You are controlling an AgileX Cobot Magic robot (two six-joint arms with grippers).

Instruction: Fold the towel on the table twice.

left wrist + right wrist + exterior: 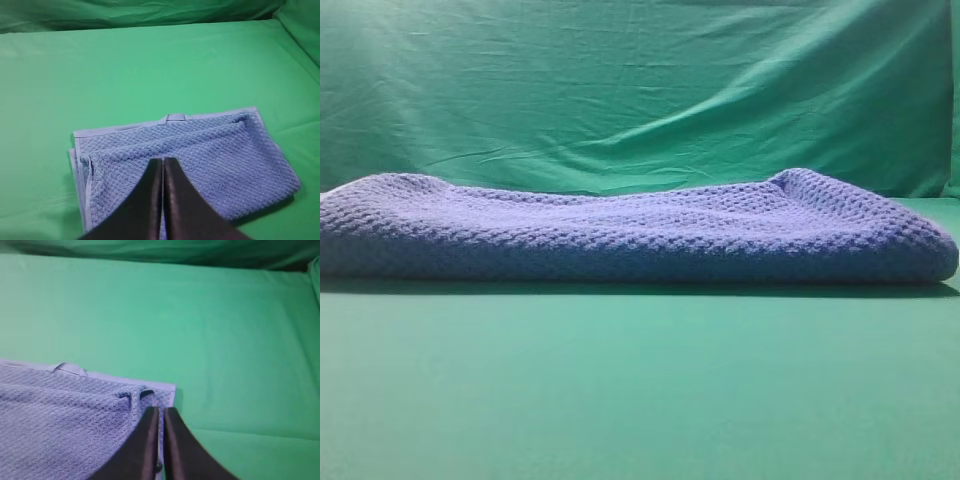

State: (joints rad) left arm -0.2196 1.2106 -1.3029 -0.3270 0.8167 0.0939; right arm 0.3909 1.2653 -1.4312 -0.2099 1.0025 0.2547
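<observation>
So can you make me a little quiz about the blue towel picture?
1. True or false: the towel lies crumpled in a ball on the table.
2. The left gripper has its fingers: A) wide open B) pressed together C) around a cup.
3. Fill in: the right gripper is over the towel's ____, near the pale edge.

Key: 1 false, it lies folded flat. 2 B. 3 corner.

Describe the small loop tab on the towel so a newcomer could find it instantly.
Start from the green table and the folded blue-grey towel lying on it. Follow the towel's far pale-bordered edge to about its middle: there the small flat hanging loop sticks out. It is smooth, pale fabric, unlike the bumpy waffle weave around it.
</observation>
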